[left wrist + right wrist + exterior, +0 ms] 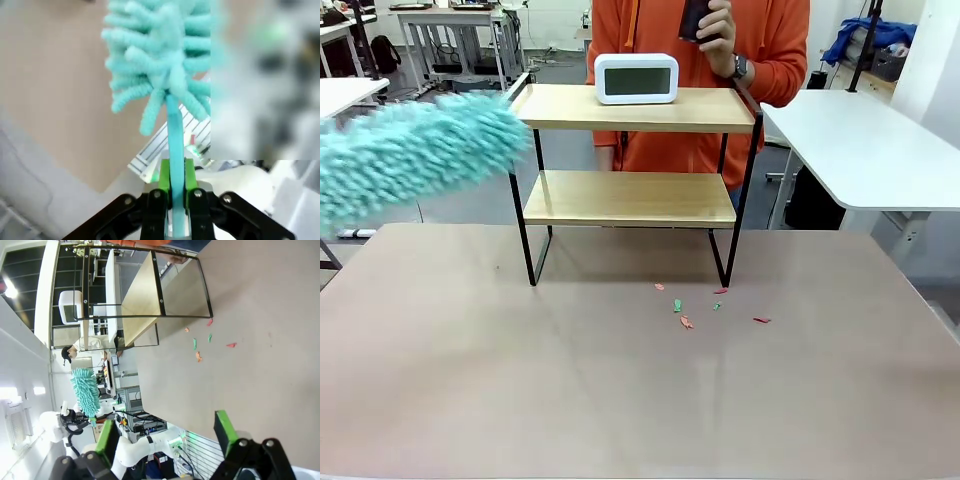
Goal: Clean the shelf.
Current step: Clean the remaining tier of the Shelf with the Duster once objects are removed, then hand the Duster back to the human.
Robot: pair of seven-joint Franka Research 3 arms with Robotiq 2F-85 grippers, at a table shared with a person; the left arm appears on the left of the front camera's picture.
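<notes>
The shelf, a black-framed rack with two light wooden boards, stands at the table's far middle; the right wrist view shows the shelf sideways. A white digital clock sits on its top board. A fluffy teal duster hovers blurred just left of the top board. My left gripper is shut on the duster's teal handle. My right gripper is open with nothing between its fingers, well back from the shelf.
Small red and green scraps lie on the table in front of the shelf's right leg. A person in an orange top stands behind the shelf holding a dark object. A white table stands at the right.
</notes>
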